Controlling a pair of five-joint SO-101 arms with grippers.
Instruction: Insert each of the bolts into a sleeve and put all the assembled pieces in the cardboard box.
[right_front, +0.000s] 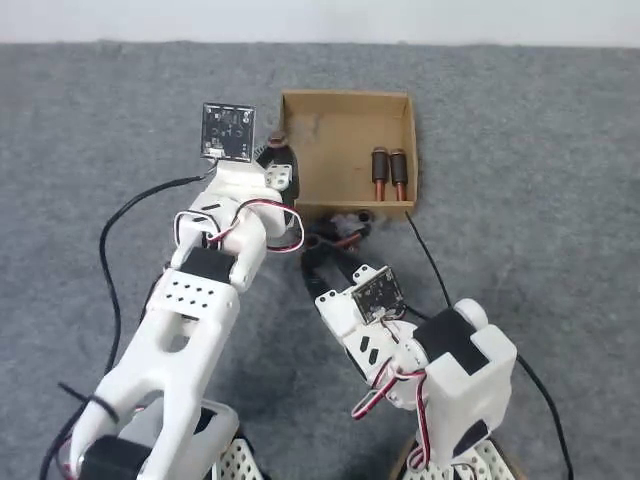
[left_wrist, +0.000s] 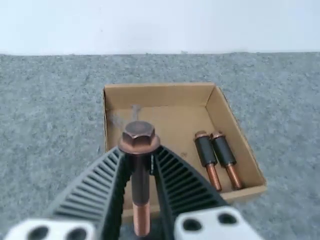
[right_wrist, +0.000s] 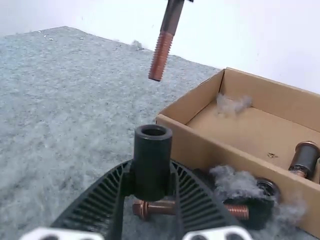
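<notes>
L gripper (left_wrist: 137, 151) clamps bolt (left_wrist: 138, 137), R gripper (right_wrist: 151, 170) clamps sleeve (right_wrist: 151, 155). Risk: bolt tip seems off-axis, may hit sleeve rim, slip.

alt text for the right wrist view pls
The right gripper holds a black sleeve upright, open end up, with a copper bolt hanging tilted above it. Behind sits the box with an assembled piece inside; a second bolt lies on the carpet by its wall.

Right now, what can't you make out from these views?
- Held bolt: head cut off by right wrist view's top edge.
- Loose bolt on carpet: middle hidden behind right arm's jaws, right wrist view.
- Spare sleeve by cardboard box: partly under fluff, right wrist view.
</notes>
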